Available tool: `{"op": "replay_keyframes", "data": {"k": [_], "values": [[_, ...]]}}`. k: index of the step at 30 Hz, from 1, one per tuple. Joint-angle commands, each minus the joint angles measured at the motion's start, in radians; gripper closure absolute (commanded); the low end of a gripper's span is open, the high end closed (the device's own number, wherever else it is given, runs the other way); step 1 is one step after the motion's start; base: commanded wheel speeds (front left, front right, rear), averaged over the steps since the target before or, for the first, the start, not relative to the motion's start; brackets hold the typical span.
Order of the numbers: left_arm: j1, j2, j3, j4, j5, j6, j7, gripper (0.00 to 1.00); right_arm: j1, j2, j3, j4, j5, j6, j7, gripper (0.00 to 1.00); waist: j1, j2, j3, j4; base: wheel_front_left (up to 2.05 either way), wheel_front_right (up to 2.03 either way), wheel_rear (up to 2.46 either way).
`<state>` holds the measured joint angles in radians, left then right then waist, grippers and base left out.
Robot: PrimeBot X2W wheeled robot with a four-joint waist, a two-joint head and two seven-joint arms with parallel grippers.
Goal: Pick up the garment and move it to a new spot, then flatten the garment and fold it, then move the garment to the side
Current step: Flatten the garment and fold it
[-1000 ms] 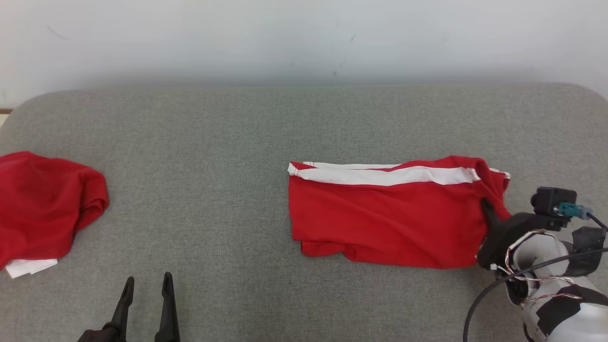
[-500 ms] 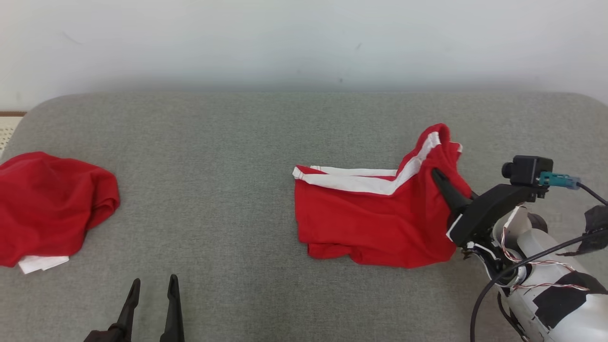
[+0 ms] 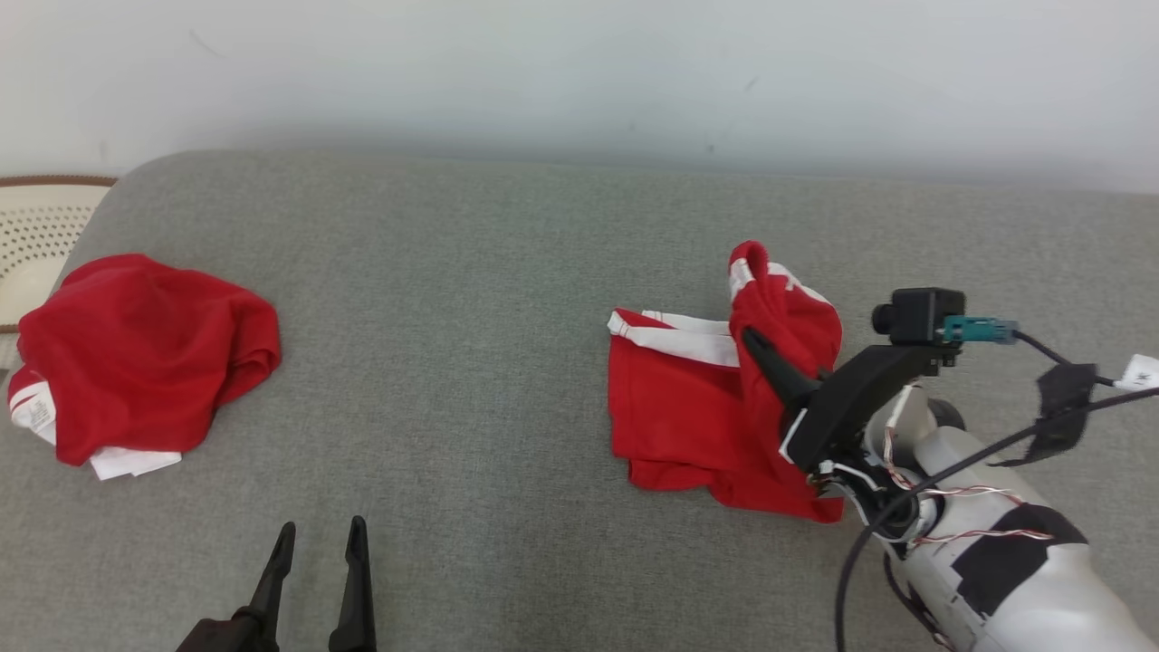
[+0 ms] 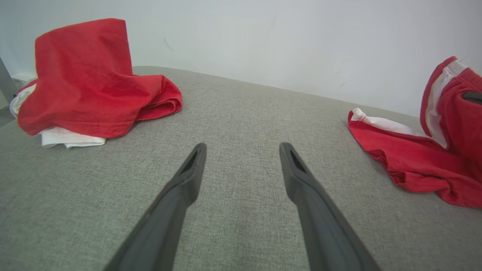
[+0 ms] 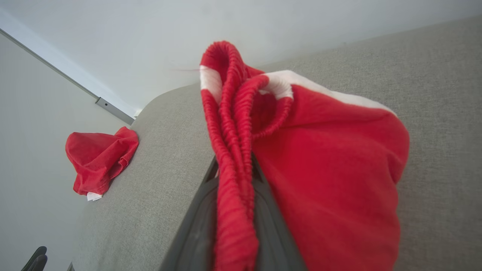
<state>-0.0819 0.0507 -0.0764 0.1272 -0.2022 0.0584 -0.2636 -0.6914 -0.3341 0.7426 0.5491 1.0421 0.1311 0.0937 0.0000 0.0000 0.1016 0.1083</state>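
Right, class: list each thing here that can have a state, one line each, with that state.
right gripper: shut on the waistband of the striped shorts.
striped shorts: folded, one end lifted, the rest lying on the grey surface.
left gripper: open, empty.
red garment at the left: crumpled in a heap.

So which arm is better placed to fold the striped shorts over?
Right. The right gripper is shut on the waistband of the striped shorts, with that end lifted off the grey cushion; the left gripper hangs open, well apart.
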Motion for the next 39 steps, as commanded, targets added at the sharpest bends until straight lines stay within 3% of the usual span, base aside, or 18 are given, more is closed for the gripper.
{"op": "replay_keyframes", "data": {"k": [1, 9, 19, 20, 21, 22, 23, 31, 39], "values": [[-0.004, 0.0, -0.005, 0.004, -0.006, 0.006, -0.002, 0.0, -0.015, 0.013, 0.008, 0.012, -0.004, -0.001, 0.0, 1.0, 0.0, 0.0, 0.009, 0.013, 0.0, 0.0, 0.0], [-0.028, 0.0, -0.045, 0.011, -0.023, 0.014, -0.002, 0.0, -0.063, 0.094, 0.041, 0.126, -0.007, -0.001, -0.008, 1.0, 0.0, 0.0, 0.034, 0.047, 0.0, 0.0, 0.0], [-0.046, 0.0, -0.073, 0.018, -0.034, 0.019, -0.002, 0.0, -0.112, 0.13, 0.096, 0.264, -0.05, -0.001, -0.068, 1.0, 0.0, 0.0, 0.049, 0.075, 0.0, 0.0, 0.0], [-0.046, 0.0, -0.072, 0.019, -0.032, 0.02, -0.002, 0.0, -0.113, 0.134, 0.1, 0.267, -0.049, -0.001, -0.08, 0.93, 0.0, 0.0, 0.049, 0.075, 0.0, 0.0, 0.0], [-0.045, 0.0, -0.07, 0.019, -0.03, 0.02, -0.002, 0.0, -0.117, 0.136, 0.104, 0.271, -0.049, -0.001, -0.091, 0.69, 0.0, 0.0, 0.049, 0.074, 0.0, 0.0, 0.0], [-0.044, 0.0, -0.067, 0.02, -0.029, 0.02, -0.002, 0.0, -0.118, 0.135, 0.108, 0.275, -0.049, -0.001, -0.1, 0.25, 0.0, 0.0, 0.048, 0.073, 0.0, 0.0, 0.0], [-0.043, 0.0, -0.063, 0.02, -0.027, 0.02, -0.002, 0.0, -0.119, 0.134, 0.111, 0.279, -0.044, -0.001, -0.108, 0.0, 0.0, 0.0, 0.047, 0.071, 0.0, 0.0, 0.0], [-0.022, 0.0, -0.039, 0.016, -0.017, 0.015, -0.002, 0.0, -0.101, 0.096, 0.134, 0.215, -0.009, -0.001, -0.201, 0.0, 0.0, 0.0, 0.032, 0.052, 0.0, 0.0, 0.0], [-0.004, 0.0, -0.024, 0.006, -0.009, 0.015, -0.002, 0.0, -0.064, -0.013, 0.116, 0.159, -0.023, -0.001, -0.301, 0.0, 0.0, 0.0, 0.018, 0.028, 0.0, 0.0, 0.0]]}}
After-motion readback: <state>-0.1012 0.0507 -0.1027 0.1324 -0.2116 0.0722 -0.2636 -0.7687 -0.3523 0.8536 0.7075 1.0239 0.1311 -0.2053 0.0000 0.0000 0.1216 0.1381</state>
